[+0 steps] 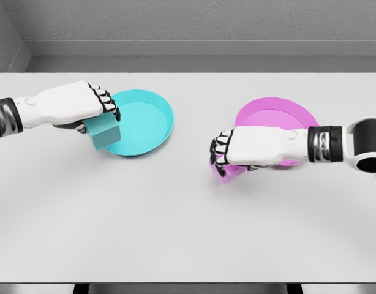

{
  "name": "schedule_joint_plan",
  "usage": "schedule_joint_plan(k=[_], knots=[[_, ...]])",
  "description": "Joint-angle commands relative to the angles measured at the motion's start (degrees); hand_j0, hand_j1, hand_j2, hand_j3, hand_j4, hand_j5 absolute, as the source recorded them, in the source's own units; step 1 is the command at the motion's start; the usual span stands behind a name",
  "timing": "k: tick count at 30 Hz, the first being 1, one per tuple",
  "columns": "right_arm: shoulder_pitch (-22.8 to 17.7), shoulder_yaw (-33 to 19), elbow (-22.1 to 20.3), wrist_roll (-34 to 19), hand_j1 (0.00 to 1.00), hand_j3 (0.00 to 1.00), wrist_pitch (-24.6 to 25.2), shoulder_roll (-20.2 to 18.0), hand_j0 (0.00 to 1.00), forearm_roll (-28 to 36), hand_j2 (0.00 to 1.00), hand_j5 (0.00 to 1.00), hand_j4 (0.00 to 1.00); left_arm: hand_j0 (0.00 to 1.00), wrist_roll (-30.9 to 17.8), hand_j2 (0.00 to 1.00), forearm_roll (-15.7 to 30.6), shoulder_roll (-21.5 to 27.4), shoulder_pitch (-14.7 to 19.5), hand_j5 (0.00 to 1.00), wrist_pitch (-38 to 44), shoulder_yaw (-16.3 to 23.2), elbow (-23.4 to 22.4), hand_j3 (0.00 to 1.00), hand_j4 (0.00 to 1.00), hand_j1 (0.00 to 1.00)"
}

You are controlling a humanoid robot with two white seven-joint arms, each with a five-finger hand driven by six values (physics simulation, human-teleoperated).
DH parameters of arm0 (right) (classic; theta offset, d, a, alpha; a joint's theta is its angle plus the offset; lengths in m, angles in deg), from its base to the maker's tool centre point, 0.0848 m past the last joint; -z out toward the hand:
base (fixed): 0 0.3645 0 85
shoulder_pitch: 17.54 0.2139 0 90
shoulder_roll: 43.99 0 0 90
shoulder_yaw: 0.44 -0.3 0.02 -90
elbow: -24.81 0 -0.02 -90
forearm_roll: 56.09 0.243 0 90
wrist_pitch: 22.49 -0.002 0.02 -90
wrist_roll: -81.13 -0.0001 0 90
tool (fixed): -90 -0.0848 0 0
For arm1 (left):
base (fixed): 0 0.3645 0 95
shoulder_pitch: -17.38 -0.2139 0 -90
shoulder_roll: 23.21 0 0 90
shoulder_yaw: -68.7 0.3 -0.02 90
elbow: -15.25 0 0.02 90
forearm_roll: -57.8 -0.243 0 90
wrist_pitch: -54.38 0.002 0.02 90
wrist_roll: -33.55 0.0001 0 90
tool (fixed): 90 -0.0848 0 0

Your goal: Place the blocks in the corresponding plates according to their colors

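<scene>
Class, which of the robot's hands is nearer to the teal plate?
Left. The left hand holds the teal block at the teal plate's left rim; the right hand is by the pink plate.

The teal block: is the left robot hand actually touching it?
Touching. In the head view the left robot hand has its fingers curled over the teal block, with no gap between them.
</scene>
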Motion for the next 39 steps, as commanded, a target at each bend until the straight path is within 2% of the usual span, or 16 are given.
schedule_joint_plan(k=[1, 4, 8, 10, 11, 13, 14, 17, 19, 27, 29, 32, 33, 34, 35, 39], knots=[[-0.1, -1.4, 0.0, 0.4, 0.46, 0.46, 4.1, -0.2, 0.46, 0.4, 0.46, 0.46, 0.46, 0.47, 0.0, 0.47, -0.9, -3.3, 0.1, 0.47, 0.1, 0.1, -2.8, 0.47, 0.47, 0.47], [-0.2, -2.4, 0.1, 0.5, 0.41, 0.41, 9.1, -0.3, 0.41, 0.4, 0.41, 0.41, 0.41, 0.48, 0.0, 0.48, -3.9, -7.4, 2.0, 0.48, 0.1, 0.1, -5.7, 0.48, 0.48, 0.48], [0.0, -2.7, 0.5, 0.5, 0.42, 0.42, 9.9, -0.4, 0.42, 0.4, 0.42, 0.42, 0.42, 0.48, 0.0, 0.48, -6.0, -10.6, 3.3, 0.48, 0.1, 0.2, -7.1, 0.48, 0.48, 0.48], [-0.4, -5.0, 0.9, 0.5, 0.42, 0.42, 9.9, -0.6, 0.42, 0.5, 0.42, 0.42, 0.42, 0.53, 0.0, 0.53, -7.5, -11.6, 3.4, 0.53, 0.1, 0.2, -7.4, 0.53, 0.53, 0.53], [-0.4, -5.3, 1.0, 0.5, 0.43, 0.43, 10.4, -0.7, 0.43, 0.5, 0.43, 0.43, 0.43, 0.62, 0.0, 0.62, -7.6, -11.8, 3.6, 0.62, 0.1, 0.1, -7.4, 0.62, 0.62, 0.62], [-0.4, -5.4, 1.5, 0.5, 0.43, 0.43, 11.4, -0.9, 0.43, 0.5, 0.43, 0.43, 0.43, 0.73, 0.0, 0.73, -7.7, -11.8, 3.7, 0.73, 0.1, 0.1, -7.5, 0.73, 0.73, 0.73], [-0.2, -5.4, 2.1, 0.5, 0.43, 0.43, 11.5, -0.9, 0.43, 0.5, 0.43, 0.43, 0.43, 0.83, 0.0, 0.83, -7.9, -12.2, 3.7, 0.83, 0.1, 0.0, -8.7, 0.83, 0.83, 0.83], [0.0, -5.5, 3.6, 0.5, 0.43, 0.43, 12.3, -1.0, 0.43, 0.5, 0.43, 0.43, 0.43, 0.99, 0.0, 0.99, -8.5, -12.7, 4.1, 0.99, 0.1, 0.1, -10.1, 0.99, 0.99, 0.99], [-0.1, -5.5, 5.0, 0.5, 0.43, 0.43, 15.0, -1.0, 0.43, 1.3, 0.43, 0.43, 0.43, 1.00, 0.0, 1.00, -8.8, -13.3, 4.4, 1.00, 0.1, 0.0, -11.5, 1.00, 1.00, 1.00], [-0.9, -7.4, 5.6, 0.4, 0.44, 0.44, 24.8, -2.4, 0.44, 1.5, 0.44, 0.44, 0.44, 1.00, 0.3, 1.00, -7.3, -12.2, 3.9, 1.00, 0.1, -0.2, -10.4, 1.00, 1.00, 1.00], [-0.9, -7.4, 5.6, 0.4, 0.44, 0.44, 25.8, -2.4, 0.44, 1.6, 0.44, 0.44, 0.44, 1.00, 0.3, 1.00, -4.6, -7.9, 3.5, 1.00, 0.1, -0.2, -8.9, 1.00, 1.00, 1.00], [-0.9, -7.4, 5.5, 0.4, 0.49, 0.49, 25.8, -2.3, 0.49, 1.5, 0.49, 0.49, 0.49, 1.00, 0.3, 1.00, -0.7, -4.1, 2.5, 1.00, 0.1, -0.5, -8.3, 1.00, 1.00, 1.00], [-1.0, -7.4, 5.5, 0.5, 0.67, 0.67, 25.8, -2.2, 0.67, 1.6, 0.67, 0.67, 0.67, 1.00, 0.3, 1.00, 0.3, -2.6, 2.4, 1.00, 0.1, -0.6, -7.7, 1.00, 1.00, 1.00], [-1.0, -7.4, 5.5, 0.6, 0.97, 0.97, 26.0, -1.9, 0.97, 1.6, 0.97, 0.97, 0.97, 1.00, 0.4, 1.00, 1.8, -0.5, 1.2, 1.00, 0.1, -0.7, -7.1, 1.00, 1.00, 1.00], [-1.0, -7.4, 5.3, 0.6, 1.00, 1.00, 26.5, -1.9, 1.00, 1.5, 1.00, 1.00, 1.00, 1.00, 0.4, 1.00, 2.7, 1.0, 0.9, 1.00, 0.1, -0.8, -6.4, 1.00, 1.00, 1.00], [-1.0, -7.3, 5.0, 0.6, 1.00, 1.00, 26.5, -1.9, 1.00, 1.6, 1.00, 1.00, 1.00, 1.00, 0.5, 1.00, 8.3, 7.8, -2.4, 1.00, 0.1, -1.0, -4.5, 1.00, 1.00, 1.00]])
